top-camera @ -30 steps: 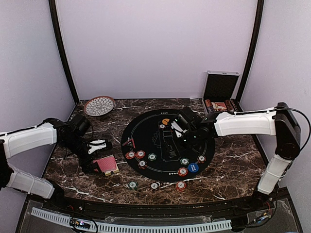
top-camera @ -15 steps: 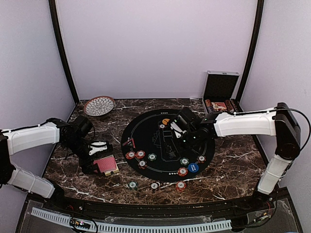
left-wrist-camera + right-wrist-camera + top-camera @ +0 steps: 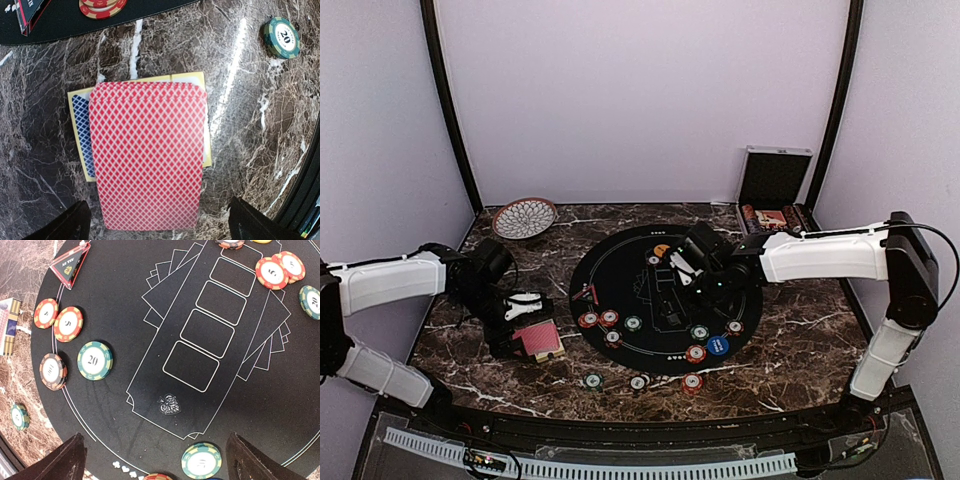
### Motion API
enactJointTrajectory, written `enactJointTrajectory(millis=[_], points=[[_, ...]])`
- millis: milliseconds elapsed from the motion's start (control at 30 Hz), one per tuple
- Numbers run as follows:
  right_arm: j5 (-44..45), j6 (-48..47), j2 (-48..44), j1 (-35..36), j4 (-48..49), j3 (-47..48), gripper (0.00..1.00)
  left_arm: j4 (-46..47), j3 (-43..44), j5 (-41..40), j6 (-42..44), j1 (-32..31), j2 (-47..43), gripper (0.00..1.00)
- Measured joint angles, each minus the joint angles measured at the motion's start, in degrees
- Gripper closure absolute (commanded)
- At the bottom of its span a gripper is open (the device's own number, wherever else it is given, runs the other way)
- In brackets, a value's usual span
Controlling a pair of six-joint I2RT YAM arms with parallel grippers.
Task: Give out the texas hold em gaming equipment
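Marble table, left to right. The left gripper (image 3: 161, 225) has drifted only a touch in the last second and hangs just above the deck of red-backed cards (image 3: 150, 155). Its fingers (image 3: 70, 224) are spread as wide as they go, one at each near corner of the deck. As far as I can tell they touch nothing and hold nothing.

The deck lies face down on the marble, left of the black mat (image 3: 125, 270), and rests off-centre on a yellow-edged blue packet (image 3: 80, 130). A lone green chip (image 3: 281, 36) sits well apart on the stone.

Nothing on the table has moved in that second. I take it that dealing has not started, since the printed card outlines on the mat are all bare.

Red chips (image 3: 57, 320) and a green twenty chip (image 3: 95, 360) sit along the mat's left rim below the triangular all-in marker (image 3: 72, 265). More chips lie on its far side.

The right gripper (image 3: 156, 460) has barely shifted. It hovers over the middle of the mat with its fingers fully parted, empty and clear of every chip.

My guess is that the left arm will go for the deck first.
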Motion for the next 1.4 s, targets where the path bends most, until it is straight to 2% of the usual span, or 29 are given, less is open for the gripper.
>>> enactJointTrajectory(millis=[1400], points=[[-0.96, 0.00, -0.33, 0.02, -0.02, 0.00, 0.01, 3.91, -0.33, -1.68, 0.66, 0.00, 5.51, 0.01]])
